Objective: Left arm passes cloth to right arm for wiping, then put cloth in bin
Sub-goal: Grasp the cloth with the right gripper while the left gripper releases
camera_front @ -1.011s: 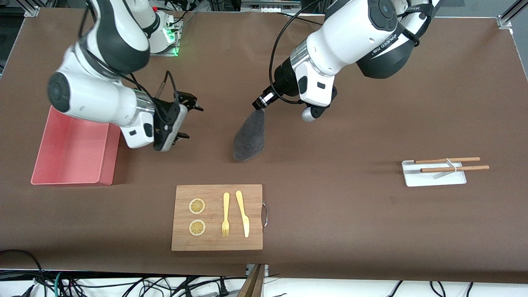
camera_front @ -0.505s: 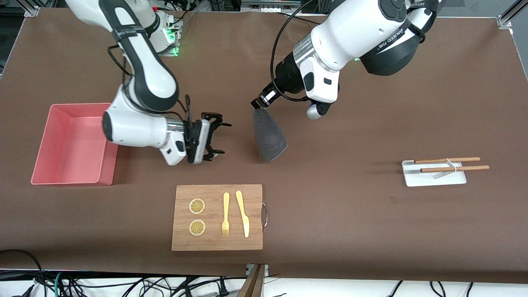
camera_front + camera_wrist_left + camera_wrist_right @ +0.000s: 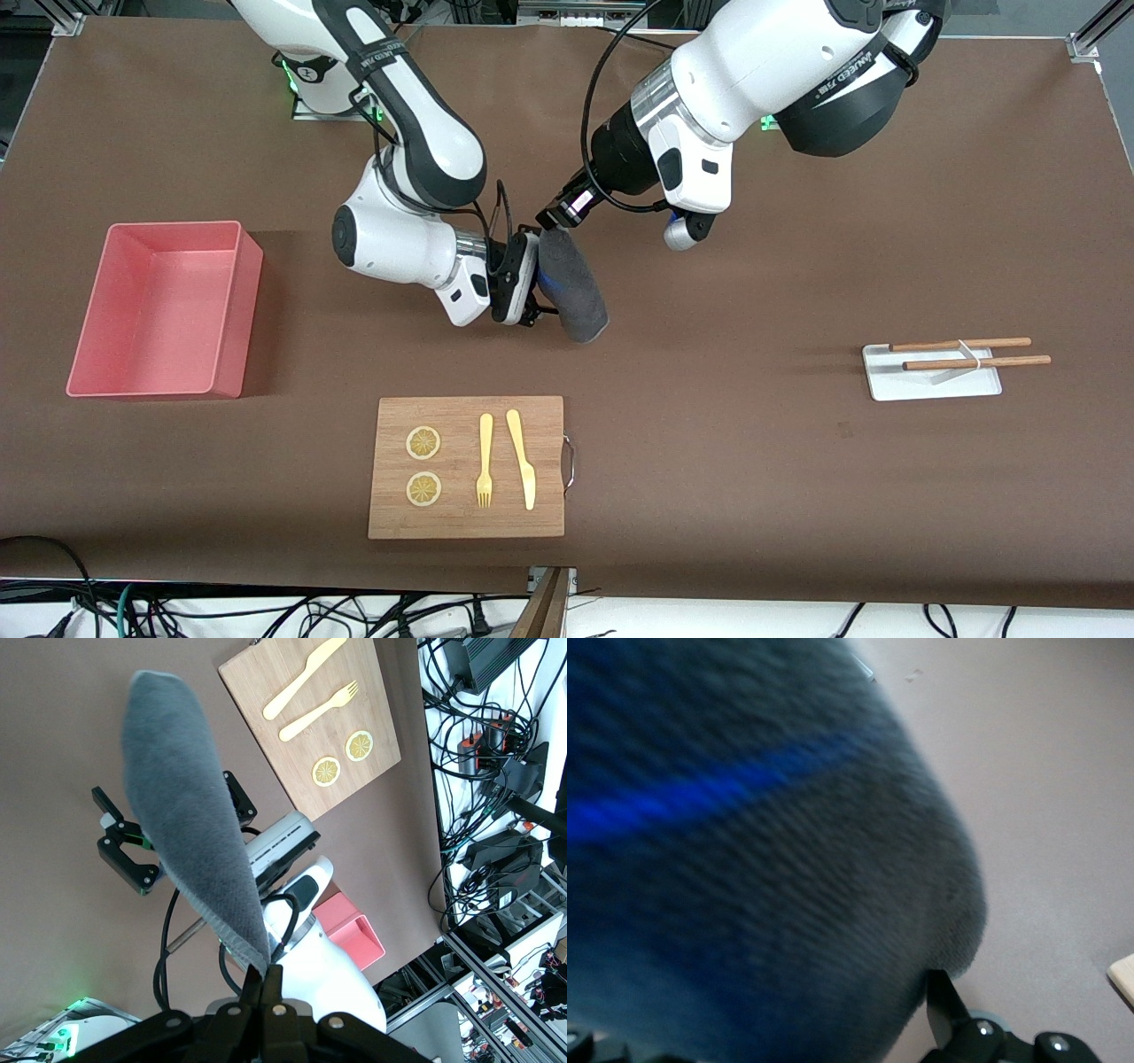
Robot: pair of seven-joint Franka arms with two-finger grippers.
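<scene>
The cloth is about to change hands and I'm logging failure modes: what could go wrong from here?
The left gripper pinches only the top tip of the hanging cloth, so it could slip. The right gripper is open around the cloth's middle; if the left lets go before it shuts, the cloth drops to the table, well short of the bin.

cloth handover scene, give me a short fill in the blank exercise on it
1. The left gripper is shut on the ____.
2. The right gripper, jaws ____, has reached the hanging cloth.
3. The pink bin holds ____.
4. On the wooden board, the fork lies between the knife and the two ____ slices.

Missing words: cloth; open; nothing; lemon
</scene>
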